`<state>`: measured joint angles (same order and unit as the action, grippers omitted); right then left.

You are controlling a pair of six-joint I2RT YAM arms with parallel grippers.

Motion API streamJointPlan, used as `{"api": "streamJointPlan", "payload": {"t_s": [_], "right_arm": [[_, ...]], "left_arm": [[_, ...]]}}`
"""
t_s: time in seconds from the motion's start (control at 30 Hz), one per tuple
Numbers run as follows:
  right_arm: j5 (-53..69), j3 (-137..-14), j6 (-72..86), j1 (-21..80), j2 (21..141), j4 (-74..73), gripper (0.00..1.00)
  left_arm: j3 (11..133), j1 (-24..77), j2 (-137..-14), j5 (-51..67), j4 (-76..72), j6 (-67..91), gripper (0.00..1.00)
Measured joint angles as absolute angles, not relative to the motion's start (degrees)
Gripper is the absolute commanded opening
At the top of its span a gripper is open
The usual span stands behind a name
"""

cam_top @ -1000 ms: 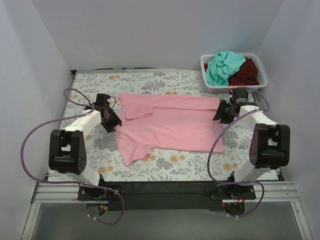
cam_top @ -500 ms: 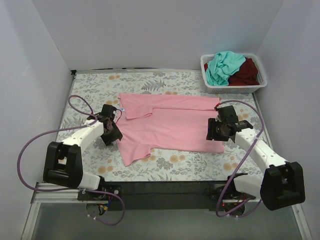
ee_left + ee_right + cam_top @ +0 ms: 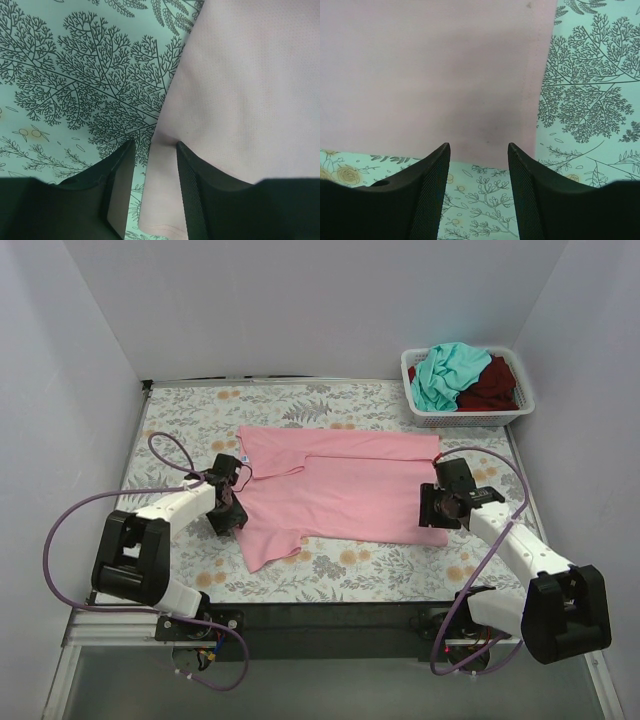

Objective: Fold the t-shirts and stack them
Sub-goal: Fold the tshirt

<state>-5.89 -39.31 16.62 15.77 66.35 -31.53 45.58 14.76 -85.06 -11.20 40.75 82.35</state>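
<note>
- Folding is at an early stage: the pink t-shirt (image 3: 340, 490) lies spread on the counter (image 3: 190, 410), with only its far edge apparently turned inward.
- One sleeve projects toward the near-left; the fabric lies mostly smooth and flat.
- The teal t-shirt (image 3: 445, 375) and dark red t-shirt (image 3: 495, 385) lie crumpled in the basket (image 3: 470, 418), unfolded; no stack exists yet.
- My left end effector (image 3: 155, 145) is parted, straddling the shirt's left edge.
- My right end effector (image 3: 479, 147) is parted over the near-right hem corner.
- Neither grips cloth; whether the pads (image 3: 187, 175) touch it is unclear.
</note>
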Motion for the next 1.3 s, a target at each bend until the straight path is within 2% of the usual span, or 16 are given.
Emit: {"api": "streamJointPlan", "payload": {"t_s": [0.2,0.3,0.37,0.67,0.9,1.3], "right_arm": [[-9.4,-38.8,17.8,15.8,65.5,-32.4,0.56],[-11.2,-38.7,19.1,15.7,64.8,-33.6,0.58],[-12.2,-38.5,20.2,15.3,64.4,-34.4,0.57],[-7.3,-34.1,23.3,3.9,62.8,-36.2,0.51],[0.4,-31.7,25.1,3.5,63.1,-35.8,0.48],[1.3,-30.1,27.3,3.4,63.5,-34.2,0.47]], "left_arm": [[44.1,14.8,-83.6,-11.8,39.4,82.3,0.21],[43.4,14.7,-82.9,-11.8,38.5,82.3,0.05],[43.0,14.7,-82.6,-11.8,37.7,82.1,0.0],[41.2,14.7,-80.8,-11.4,35.3,81.2,0.0],[41.0,14.7,-80.7,-11.2,34.1,80.9,0.0],[40.1,14.7,-79.7,-11.0,33.2,80.8,0.0]]}}
